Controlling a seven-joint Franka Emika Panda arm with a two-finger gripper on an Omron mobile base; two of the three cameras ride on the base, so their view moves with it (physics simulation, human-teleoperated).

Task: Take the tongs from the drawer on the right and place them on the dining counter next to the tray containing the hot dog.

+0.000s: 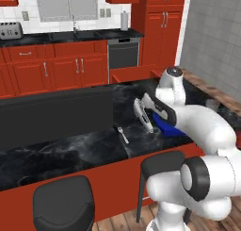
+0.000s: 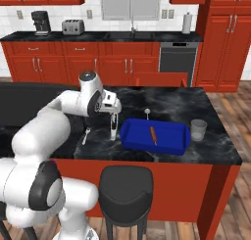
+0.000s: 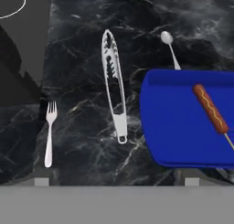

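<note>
The arm is extended over the worktop [image 2: 186, 104], wrist pointed downward. The tray [image 3: 178, 127] is located toward the near edge. The tongs [image 3: 114, 88] lie flat just beside it. The tool [image 2: 113, 129] is held released, above the tongs.

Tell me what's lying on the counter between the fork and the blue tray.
The tongs lie flat on the black marble, between the fork and the tray, apart from both. The hand view shows it best.
</note>
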